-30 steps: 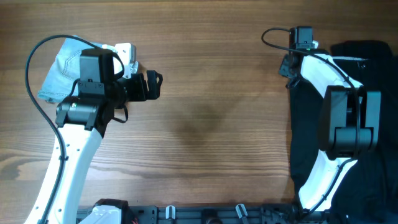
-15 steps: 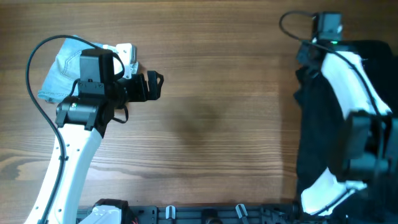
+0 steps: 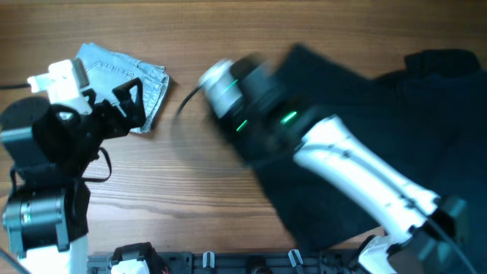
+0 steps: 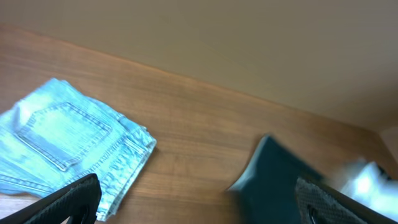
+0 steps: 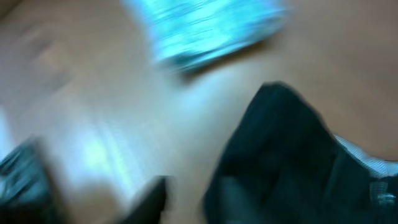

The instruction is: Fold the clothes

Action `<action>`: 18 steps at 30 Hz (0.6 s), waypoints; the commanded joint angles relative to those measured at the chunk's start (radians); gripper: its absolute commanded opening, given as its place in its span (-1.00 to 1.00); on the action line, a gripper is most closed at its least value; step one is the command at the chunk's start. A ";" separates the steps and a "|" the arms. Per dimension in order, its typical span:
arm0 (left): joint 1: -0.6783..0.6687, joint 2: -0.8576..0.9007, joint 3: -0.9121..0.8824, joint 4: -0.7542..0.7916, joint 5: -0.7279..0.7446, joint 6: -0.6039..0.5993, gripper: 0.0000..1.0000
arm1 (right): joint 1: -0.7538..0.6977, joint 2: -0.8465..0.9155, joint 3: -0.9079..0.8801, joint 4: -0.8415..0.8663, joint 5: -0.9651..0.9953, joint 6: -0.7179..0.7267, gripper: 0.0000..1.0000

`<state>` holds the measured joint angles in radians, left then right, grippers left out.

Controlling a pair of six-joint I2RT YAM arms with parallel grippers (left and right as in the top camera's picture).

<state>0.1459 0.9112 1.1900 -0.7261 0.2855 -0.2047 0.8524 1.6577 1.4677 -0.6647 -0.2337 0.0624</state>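
Observation:
The black shorts (image 3: 365, 99) lie spread from the right edge to the table's middle. They also show in the left wrist view (image 4: 273, 177) and the right wrist view (image 5: 286, 143). My right arm reaches to the table's middle, blurred by motion. My right gripper (image 3: 247, 141) sits at the cloth's left edge. In its wrist view the gripper (image 5: 193, 199) has its jaws nearly together with black cloth at them. My left gripper (image 3: 131, 103) is open and empty near the left side, its fingertips (image 4: 199, 205) wide apart high over the table.
A folded light-blue denim garment (image 3: 122, 76) lies at the back left, next to my left gripper. It also shows in the left wrist view (image 4: 68, 143) and, blurred, in the right wrist view (image 5: 205, 25). The table is brown wood.
My right arm has swept from the far right to the table's middle, dragging the black shorts leftward. My left arm has pulled back to the left, uncovering the denim.

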 commanded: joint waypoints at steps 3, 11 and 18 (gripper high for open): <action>0.023 -0.039 0.015 0.000 0.001 -0.013 1.00 | 0.173 0.005 0.019 -0.021 0.292 0.059 0.82; -0.146 0.176 0.015 0.007 0.032 -0.002 1.00 | -0.251 -0.273 0.019 -0.040 0.224 0.284 0.83; -0.354 0.475 0.015 0.192 0.042 0.061 1.00 | -0.538 -0.350 0.017 -0.259 0.163 0.407 0.79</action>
<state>-0.1795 1.3304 1.1942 -0.6159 0.3099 -0.1642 0.3668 1.2942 1.4776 -0.8562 -0.0330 0.4129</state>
